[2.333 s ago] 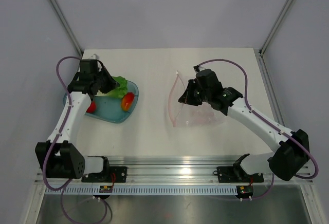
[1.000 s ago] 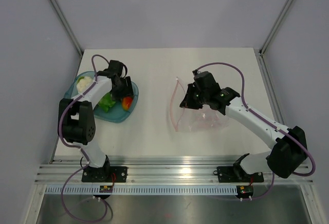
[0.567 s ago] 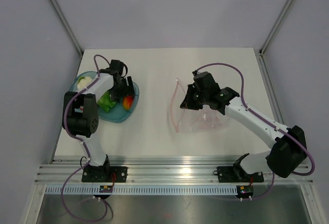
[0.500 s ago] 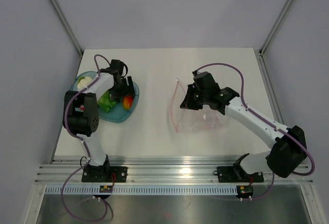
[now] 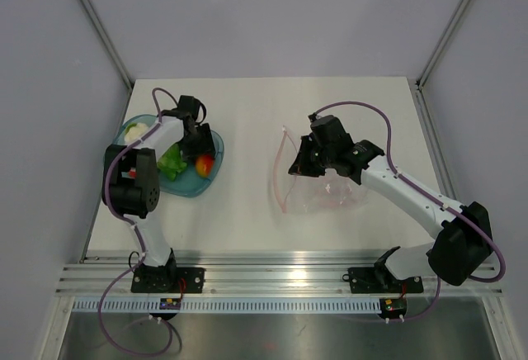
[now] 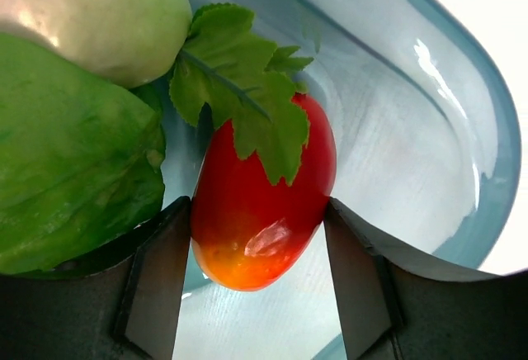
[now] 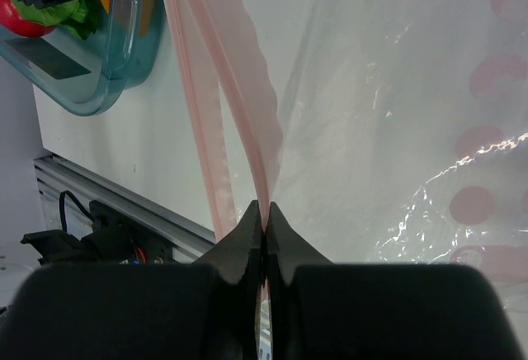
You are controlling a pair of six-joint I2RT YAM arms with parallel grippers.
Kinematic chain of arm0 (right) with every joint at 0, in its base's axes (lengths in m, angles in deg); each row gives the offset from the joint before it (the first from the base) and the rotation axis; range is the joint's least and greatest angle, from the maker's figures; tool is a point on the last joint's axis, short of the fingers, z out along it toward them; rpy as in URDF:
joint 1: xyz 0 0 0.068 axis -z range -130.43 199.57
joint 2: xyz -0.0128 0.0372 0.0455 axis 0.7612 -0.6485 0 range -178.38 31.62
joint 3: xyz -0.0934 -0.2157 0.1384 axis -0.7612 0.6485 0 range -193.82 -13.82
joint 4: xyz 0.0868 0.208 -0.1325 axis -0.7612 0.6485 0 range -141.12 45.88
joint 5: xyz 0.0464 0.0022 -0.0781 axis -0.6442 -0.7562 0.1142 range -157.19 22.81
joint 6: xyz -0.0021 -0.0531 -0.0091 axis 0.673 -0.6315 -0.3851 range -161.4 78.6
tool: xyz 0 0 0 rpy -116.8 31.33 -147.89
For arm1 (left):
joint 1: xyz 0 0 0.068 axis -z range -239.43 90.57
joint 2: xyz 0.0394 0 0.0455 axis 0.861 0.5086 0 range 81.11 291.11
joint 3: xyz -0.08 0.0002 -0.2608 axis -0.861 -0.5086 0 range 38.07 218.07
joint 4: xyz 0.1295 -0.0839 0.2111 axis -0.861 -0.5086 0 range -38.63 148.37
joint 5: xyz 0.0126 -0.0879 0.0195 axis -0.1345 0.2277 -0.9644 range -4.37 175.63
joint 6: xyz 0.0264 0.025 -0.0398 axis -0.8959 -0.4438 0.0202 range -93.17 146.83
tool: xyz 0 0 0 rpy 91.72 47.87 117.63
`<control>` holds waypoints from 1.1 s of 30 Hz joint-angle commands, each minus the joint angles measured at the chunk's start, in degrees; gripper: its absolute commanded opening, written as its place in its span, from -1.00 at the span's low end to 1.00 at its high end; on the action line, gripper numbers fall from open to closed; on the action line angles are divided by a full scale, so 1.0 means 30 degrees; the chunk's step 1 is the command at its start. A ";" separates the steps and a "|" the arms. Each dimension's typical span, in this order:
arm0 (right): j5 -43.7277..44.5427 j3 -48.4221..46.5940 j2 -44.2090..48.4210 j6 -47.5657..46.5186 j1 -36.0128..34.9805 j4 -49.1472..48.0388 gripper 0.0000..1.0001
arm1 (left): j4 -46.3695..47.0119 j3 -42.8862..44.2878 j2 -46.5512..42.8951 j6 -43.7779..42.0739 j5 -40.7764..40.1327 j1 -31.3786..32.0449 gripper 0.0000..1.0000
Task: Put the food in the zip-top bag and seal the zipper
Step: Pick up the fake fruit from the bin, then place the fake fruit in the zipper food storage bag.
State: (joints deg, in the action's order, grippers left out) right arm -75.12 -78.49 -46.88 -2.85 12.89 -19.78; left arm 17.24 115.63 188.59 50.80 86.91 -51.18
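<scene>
Pick step: left gripper jaws pinch red tomato in teal bowl, far left. Right gripper clamped on zipper, zip-top bag mouth open, centre-right. Next: lift tomato, carry right into the mouth.

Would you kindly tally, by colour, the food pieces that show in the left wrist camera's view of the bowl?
Red-orange: 1, the tomato, counted with its green leaf top
Green: 1, the leafy piece
Pale whitish: 1, the whitish piece
Total: 3. This view takes in only part of the bowl, so it may hold more.
</scene>
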 commanded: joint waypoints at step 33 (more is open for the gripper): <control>-0.5385 -1.0466 -1.0598 0.2355 -0.2038 -0.3323 -0.89 | -0.0531 0.0543 -0.9339 -0.0636 0.4986 0.0003 -1.00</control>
State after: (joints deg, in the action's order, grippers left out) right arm -87.92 -105.85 -77.70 2.20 7.49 -27.11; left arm 14.21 115.43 164.61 48.74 94.62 -51.16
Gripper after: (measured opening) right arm 0.062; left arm 0.623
